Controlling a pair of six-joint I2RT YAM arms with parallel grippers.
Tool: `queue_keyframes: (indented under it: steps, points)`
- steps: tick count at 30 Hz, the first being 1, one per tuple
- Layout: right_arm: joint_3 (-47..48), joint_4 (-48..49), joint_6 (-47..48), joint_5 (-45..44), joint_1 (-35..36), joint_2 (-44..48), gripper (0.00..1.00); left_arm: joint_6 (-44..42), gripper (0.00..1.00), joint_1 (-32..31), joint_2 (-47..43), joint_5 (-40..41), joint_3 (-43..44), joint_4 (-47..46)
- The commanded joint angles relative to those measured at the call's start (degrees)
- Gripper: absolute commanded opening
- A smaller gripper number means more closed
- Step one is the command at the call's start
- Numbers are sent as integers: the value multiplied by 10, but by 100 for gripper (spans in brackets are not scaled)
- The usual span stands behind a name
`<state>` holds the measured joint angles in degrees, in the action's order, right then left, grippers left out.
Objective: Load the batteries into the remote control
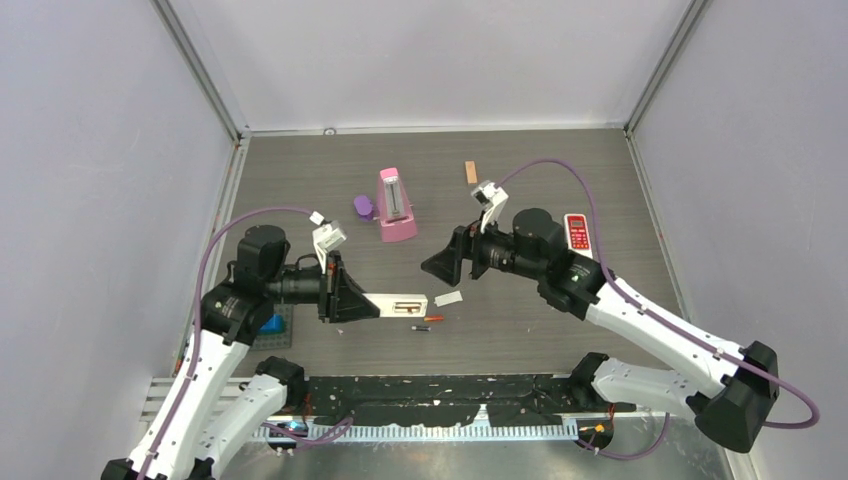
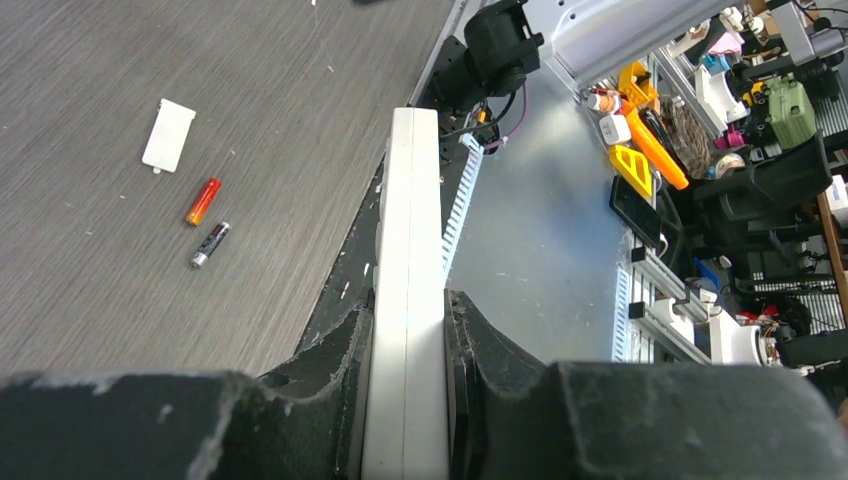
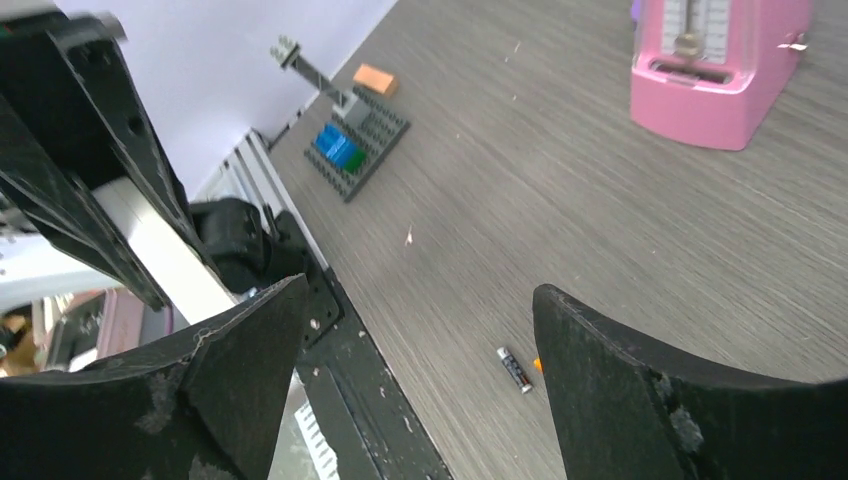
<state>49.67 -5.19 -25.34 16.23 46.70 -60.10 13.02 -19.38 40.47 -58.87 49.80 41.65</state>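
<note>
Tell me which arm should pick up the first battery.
Right. The right fingers are open and empty, hanging close to the red-orange battery and the dark battery. The left fingers are shut on the white remote, so that arm probably cannot take anything else.
</note>
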Motion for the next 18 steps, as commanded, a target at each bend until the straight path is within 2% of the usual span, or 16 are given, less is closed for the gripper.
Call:
queue_keyframes:
  steps: [1,3,4,6,11,18]
  points:
    - [28,42,-32,23,-11,27,88,-15,0,3,-5,-3,10,4]
    - [33,88,-11,131,-12,15,89,-13,0,3,-2,-8,11,1]
    - [35,100,-7,216,-10,9,89,-12,0,3,-1,-13,13,0]
    - [43,117,4,299,-2,-9,89,-12,0,3,3,-24,16,-2]
    - [92,8,88,332,26,-48,89,-14,0,3,3,-31,24,1]
    - [145,-78,175,374,43,-106,88,-18,0,3,1,-48,33,2]
